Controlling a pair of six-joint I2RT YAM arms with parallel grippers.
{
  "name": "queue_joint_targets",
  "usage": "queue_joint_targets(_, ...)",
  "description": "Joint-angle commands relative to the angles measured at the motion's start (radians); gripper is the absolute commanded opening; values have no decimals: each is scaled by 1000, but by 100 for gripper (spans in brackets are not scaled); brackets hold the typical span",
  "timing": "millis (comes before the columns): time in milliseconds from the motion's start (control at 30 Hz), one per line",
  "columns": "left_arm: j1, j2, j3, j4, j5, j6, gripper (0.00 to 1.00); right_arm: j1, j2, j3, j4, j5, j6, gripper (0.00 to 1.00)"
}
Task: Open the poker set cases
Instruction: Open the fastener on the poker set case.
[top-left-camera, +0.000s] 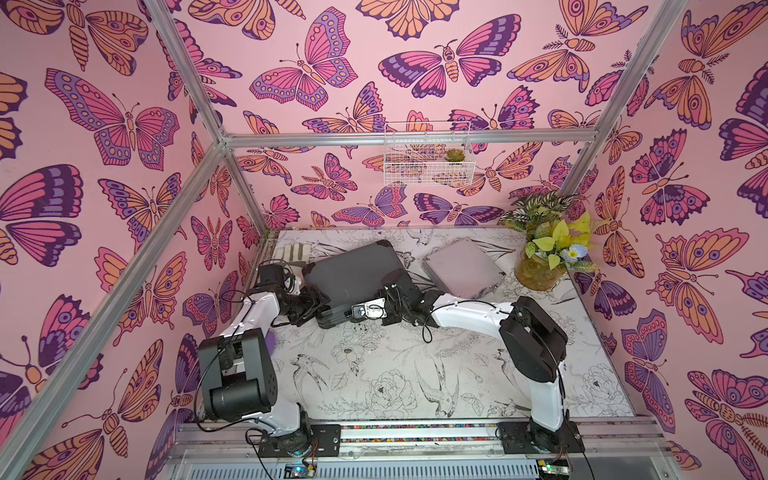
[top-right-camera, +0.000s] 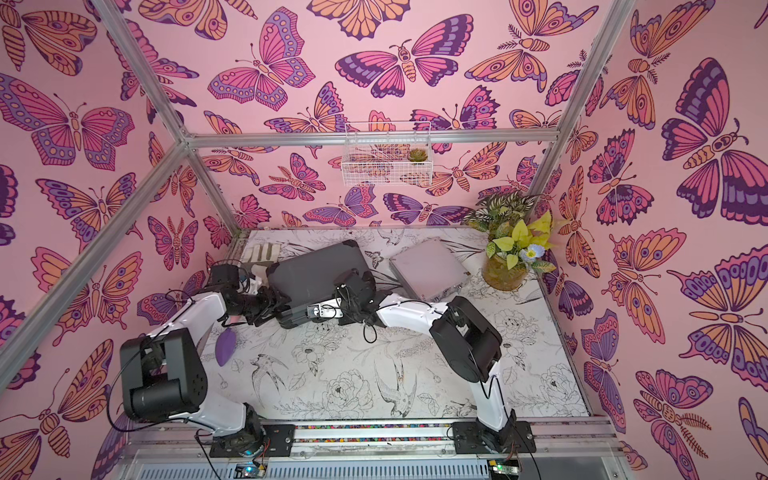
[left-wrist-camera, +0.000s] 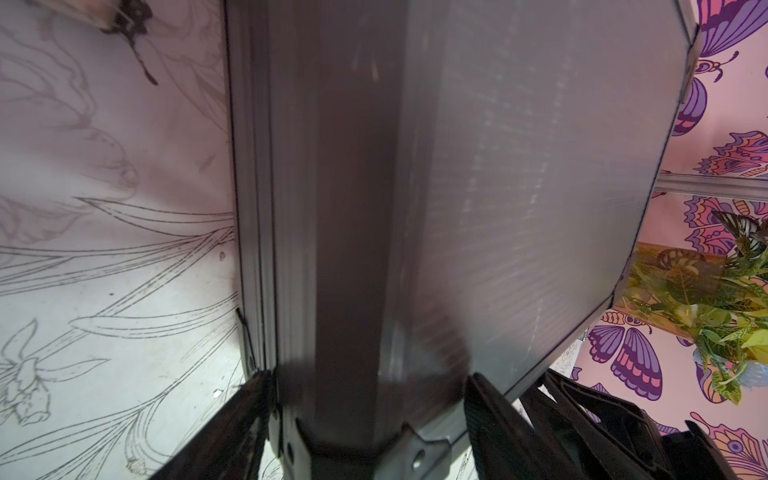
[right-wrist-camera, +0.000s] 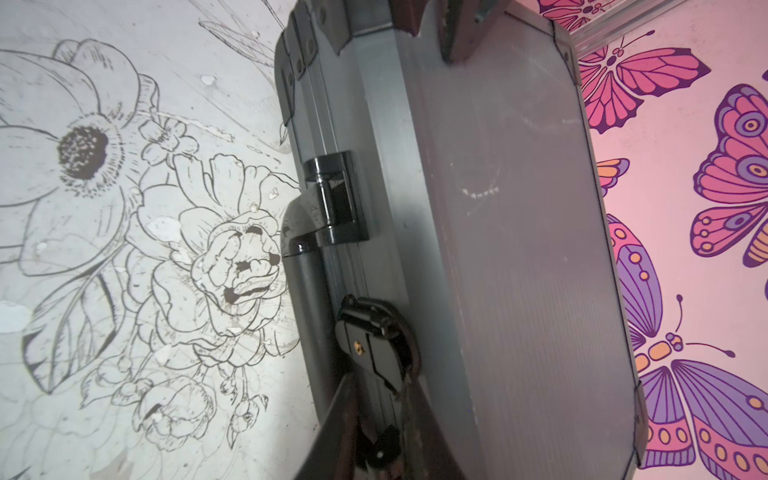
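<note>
We list first the tabletop (top-left-camera: 374, 374), white with line-drawn birds and flowers, walled by pink butterfly panels. Next, the dark grey case (top-left-camera: 353, 274) with black corner guards, seen in both top views lying in the far left-centre of the tabletop, skewed to its edges, its handle side towards the arms; whether its lid has lifted we cannot tell. To its right, apart from it, we record the silver case (top-left-camera: 461, 266), lying flat with its lid down and its chrome latches on the near side. In the far right corner stands a potted plant (top-left-camera: 540, 249) with yellow-green leaves, near the silver case but not touching it. On the back wall hangs a white wire basket (top-left-camera: 428, 158) holding a small succulent (top-left-camera: 454, 154). The left hand (left-wrist-camera: 368, 376) sits at the dark case's near left corner, its fingers (left-wrist-camera: 245, 419) straddling the case's thickness and clamped on it. The right hand (right-wrist-camera: 378, 382) reaches to the front wall, its fingers closed together with the tips at the black latch (right-wrist-camera: 365, 340), just beside the black handle (right-wrist-camera: 303, 282). Last, a purple leaf-shaped piece (top-right-camera: 226, 345) lies by the left arm.
</note>
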Motion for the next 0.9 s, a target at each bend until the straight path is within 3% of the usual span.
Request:
queue_joint_targets(0,-12,26,3,15,94,-3,75,54,19,-68,-244,-84,-13,21)
queue_joint_targets(633,-11,28,6,15,98,-6,75,79,-4,-124,-243,-47,34,23)
queue_joint_targets(867,-1,12,4,16,80,-5,76,73,-38,-130,-165,-91,176,28)
